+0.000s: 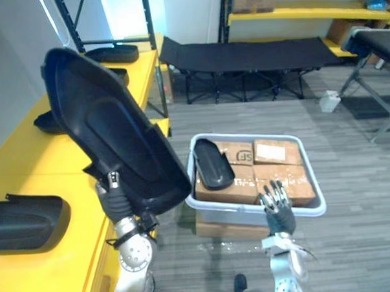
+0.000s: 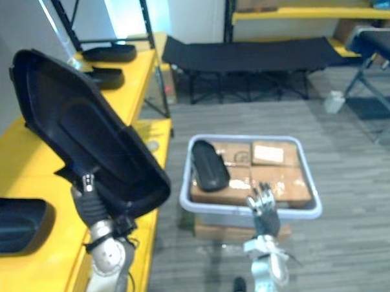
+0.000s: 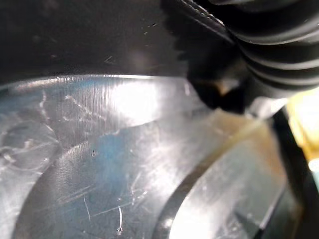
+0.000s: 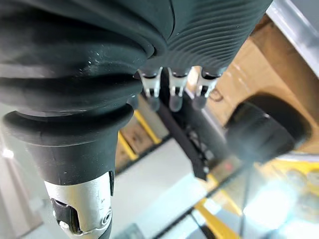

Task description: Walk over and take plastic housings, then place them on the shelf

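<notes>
My left hand point(image 1: 113, 196) is curled tight on the lower edge of a big black plastic housing point(image 1: 110, 124), which I hold tilted above the yellow shelf point(image 1: 41, 172). The left wrist view shows its glossy, scratched inside. My right hand point(image 1: 277, 204) is empty, fingers straight, at the near rim of the grey tub point(image 1: 233, 215). Inside the tub are cardboard boxes point(image 1: 277, 165) and a smaller housing point(image 1: 213, 163). More housings point(image 1: 27, 221) lie on the shelf.

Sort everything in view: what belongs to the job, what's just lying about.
Job: large housing in left hand; small housing in grey bin; housings on yellow shelf; open right hand by the bin.
Lying about: cardboard boxes, folding cot.
</notes>
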Robot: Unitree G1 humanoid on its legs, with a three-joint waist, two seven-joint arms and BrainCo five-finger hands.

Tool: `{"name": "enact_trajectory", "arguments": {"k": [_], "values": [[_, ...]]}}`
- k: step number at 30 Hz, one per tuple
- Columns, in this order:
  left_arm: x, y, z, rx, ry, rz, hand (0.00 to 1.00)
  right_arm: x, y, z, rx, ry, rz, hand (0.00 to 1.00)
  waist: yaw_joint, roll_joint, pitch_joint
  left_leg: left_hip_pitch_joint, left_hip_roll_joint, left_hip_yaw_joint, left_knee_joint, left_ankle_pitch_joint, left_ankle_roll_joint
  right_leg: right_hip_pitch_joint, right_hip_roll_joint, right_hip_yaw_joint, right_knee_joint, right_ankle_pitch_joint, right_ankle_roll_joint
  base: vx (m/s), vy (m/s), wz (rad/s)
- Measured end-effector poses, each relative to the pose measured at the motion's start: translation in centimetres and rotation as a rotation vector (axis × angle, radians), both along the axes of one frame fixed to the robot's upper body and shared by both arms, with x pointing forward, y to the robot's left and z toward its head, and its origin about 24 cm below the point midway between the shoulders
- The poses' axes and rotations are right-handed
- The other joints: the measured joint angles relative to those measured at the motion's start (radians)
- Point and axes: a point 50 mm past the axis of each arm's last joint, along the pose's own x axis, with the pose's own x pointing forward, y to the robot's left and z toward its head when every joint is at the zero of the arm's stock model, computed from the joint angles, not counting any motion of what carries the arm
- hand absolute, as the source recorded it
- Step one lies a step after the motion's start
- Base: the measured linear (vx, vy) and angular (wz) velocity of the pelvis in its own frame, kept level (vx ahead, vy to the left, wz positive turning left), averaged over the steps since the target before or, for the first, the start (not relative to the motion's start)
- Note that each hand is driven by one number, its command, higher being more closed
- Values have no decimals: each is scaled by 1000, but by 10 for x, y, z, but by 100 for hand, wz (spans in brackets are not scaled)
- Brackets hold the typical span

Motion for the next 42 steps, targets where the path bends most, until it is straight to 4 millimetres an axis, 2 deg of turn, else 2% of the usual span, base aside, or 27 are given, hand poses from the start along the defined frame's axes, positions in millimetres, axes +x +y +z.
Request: {"name": "enact_trajectory", "arguments": {"k": [4,8,10,15,21,23,24,25,27,28,29,30,31,32,33,34,35,37,38,39,40,41,42], "values": [[1,-1,-16,-56,64,-29,100,-3,-2,-7,-8,47,11,0,7,25,12,-13,9,-15,8,-14,2,3,12,-16,1,-9,-5,-59,-34,9],[-5,-3,-23,-53,98,-52,100,-8,-1,-10,-11,59,22,0,7,20,11,9,-10,-26,-52,10,-11,0,3,-15,1,-10,-11,8,-2,2],[-6,-11,-24,-51,103,-108,100,-12,1,-12,-49,70,39,0,8,15,7,42,-30,-27,-131,55,-16,-4,-9,-16,9,-3,-2,81,9,6],[-5,-19,-22,-40,84,-148,100,-11,4,-12,-22,64,53,0,9,14,6,43,-31,-29,-139,55,-15,-8,-9,-15,9,-3,-2,17,5,0],[-4,-14,-19,-34,71,-126,100,-13,8,-14,-40,66,84,0,11,4,2,41,-37,-32,-132,48,-8,-6,-15,-15,11,-5,-4,-33,13,0],[-4,-14,-18,-28,66,-132,100,-15,8,-18,-43,88,87,0,12,2,6,35,-33,-32,-107,33,0,-29,-19,-11,69,-38,-3,-62,36,-3],[-4,-15,-18,-24,62,-137,100,-16,7,-21,-48,103,86,0,11,-2,14,29,-29,-31,-76,20,-3,-66,-26,1,160,-80,0,-64,68,-8],[-2,-14,-15,-11,47,-141,100,-16,5,-22,-51,108,84,0,11,-14,25,19,-31,-29,-34,0,0,-112,-44,14,273,-128,7,-68,71,-7],[3,-10,-9,35,17,-133,100,-14,2,-21,-55,102,73,0,10,-33,65,21,-28,-26,10,-23,7,-160,-72,18,414,-163,10,-128,62,-8],[4,-5,-6,50,-2,-119,100,-13,1,-20,-56,97,70,0,10,-30,86,21,-12,-15,30,-29,13,-180,-84,9,459,-165,4,-179,62,-14],[4,-3,-5,55,-8,-110,100,-13,2,-20,-54,94,74,0,11,-29,90,22,0,0,33,-28,12,-188,-89,4,494,-184,-25,-150,21,-15],[3,3,-4,68,-9,-92,100,-11,3,-19,-53,81,88,0,8,-29,93,28,16,2,38,-25,7,-206,-113,3,582,-224,-80,-52,-76,-12],[3,9,-4,72,-10,-67,100,-9,5,-17,-53,70,97,0,10,-17,99,40,54,0,38,-22,-4,-203,-138,3,636,-232,-91,-16,-90,-11],[2,11,-4,73,-10,-57,100,-8,5,-16,-52,64,101,0,11,-11,97,40,78,-1,40,-20,-15,-203,-149,5,652,-231,-92,38,-189,-16],[1,15,-4,79,-11,-37,100,-4,8,-13,-51,46,116,0,22,-1,96,38,127,-4,39,-14,-39,-203,-177,16,668,-228,-91,40,-236,-24],[0,18,-5,88,-6,-28,100,-1,10,-11,-48,29,127,0,31,0,96,38,168,-4,33,-6,-66,-203,-206,41,669,-219,-84,44,-310,-24],[0,18,-5,91,-3,-28,100,-1,10,-11,-47,27,128,0,36,-1,96,36,188,-5,30,-1,-80,-202,-218,55,664,-215,-81,24,-366,-21],[0,19,-8,93,8,-29,100,-1,11,-10,-45,22,129,0,38,-8,91,34,232,-13,14,14,-127,-199,-242,102,621,-167,-84,24,-433,-12],[0,19,-9,100,15,-34,100,-2,14,-11,-38,27,136,0,35,-26,81,30,244,-24,-6,33,-165,-178,-245,133,551,-34,-109,24,-599,15],[3,18,-14,115,36,-50,100,-6,15,-14,-32,46,136,0,19,-37,65,17,260,-58,-34,55,-185,-152,-225,150,523,-64,-23,22,-612,18],[3,14,-19,104,55,-65,100,-8,13,-16,-39,55,136,0,16,-17,58,20,273,-74,-61,68,-184,-151,-206,150,513,-100,7,31,-545,15],[4,2,-26,72,84,-99,100,-9,2,-16,-77,61,133,0,3,27,53,19,288,-107,-110,110,-183,-152,-177,165,502,-159,64,20,-419,0],[5,-7,-27,58,84,-129,100,-10,-5,-16,-98,65,130,0,-9,39,51,19,288,-114,-123,137,-189,-151,-175,186,510,-212,131,6,-366,6]]}}
